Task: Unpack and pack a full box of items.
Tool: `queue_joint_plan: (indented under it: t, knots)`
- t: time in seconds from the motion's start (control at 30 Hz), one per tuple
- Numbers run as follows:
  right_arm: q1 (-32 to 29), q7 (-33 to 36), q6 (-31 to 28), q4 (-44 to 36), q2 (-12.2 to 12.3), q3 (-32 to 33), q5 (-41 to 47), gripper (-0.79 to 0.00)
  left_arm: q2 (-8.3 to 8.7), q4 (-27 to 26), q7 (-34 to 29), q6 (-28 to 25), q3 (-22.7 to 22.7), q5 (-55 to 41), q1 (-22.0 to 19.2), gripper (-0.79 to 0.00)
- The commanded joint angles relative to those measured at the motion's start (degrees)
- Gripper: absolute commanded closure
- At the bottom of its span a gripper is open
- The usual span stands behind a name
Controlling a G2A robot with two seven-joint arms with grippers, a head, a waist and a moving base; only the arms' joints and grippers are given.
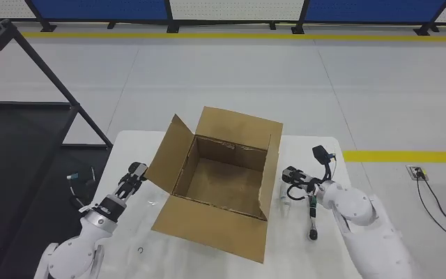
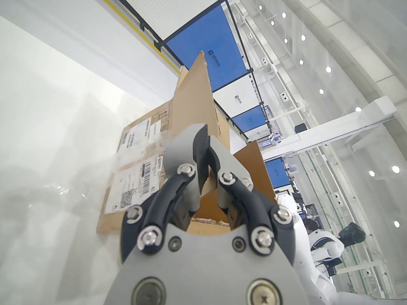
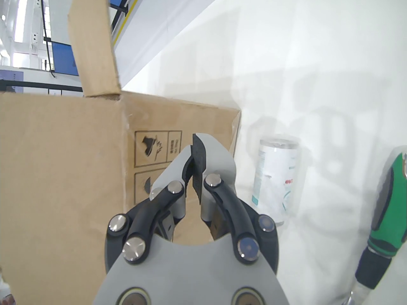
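Note:
An open cardboard box (image 1: 209, 230) stands on the middle of the white table (image 1: 293, 258), its bare brown bottom showing. The left flap (image 2: 194, 96) rises at a slant, and my left gripper (image 2: 205, 150) is shut and empty near its edge, at the box's left side (image 1: 136, 171). My right gripper (image 3: 194, 157) is shut with nothing in it, close to the box's right wall (image 3: 63, 160), seen in the top view at the right gripper (image 1: 287, 173). A white bottle (image 3: 276, 176) and a green-handled screwdriver (image 3: 386, 204) lie on the table beside that gripper.
The bottle (image 1: 282, 196) and screwdriver (image 1: 313, 217) lie between the box and the right arm. A scrap of clear plastic (image 1: 150, 204) and a small ring (image 1: 141, 250) lie left of the box. A black frame (image 1: 42, 132) stands beyond the table's left edge.

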Motion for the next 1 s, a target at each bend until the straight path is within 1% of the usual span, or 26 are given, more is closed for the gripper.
queue_joint_plan:
  t: [0.0,0.17,0.4,0.7,0.97]
  knots:
    - [1.98,-1.84,-0.50,3.68,-0.47,-1.36,1.40,0.000,0.04,-0.42,0.32,-0.22,-0.47,-0.31,0.47,0.000]
    - [6.24,-3.71,-4.42,11.30,-1.52,-4.13,4.67,0.000,0.14,-1.17,1.53,-0.59,-1.99,-1.07,1.61,0.000]
    - [11.19,-2.82,-10.23,19.48,-2.61,-6.76,8.37,0.000,0.30,-1.58,3.08,-0.82,-4.66,-2.52,2.69,0.000]
    - [16.02,-1.37,-16.04,26.61,-3.83,-9.54,11.15,0.000,0.48,-1.74,3.94,-1.60,-7.79,-5.14,4.07,0.000]
    - [18.99,-0.33,-19.21,31.42,-4.84,-11.67,12.58,0.000,0.62,-2.02,3.73,-2.22,-9.25,-6.49,4.92,0.000]
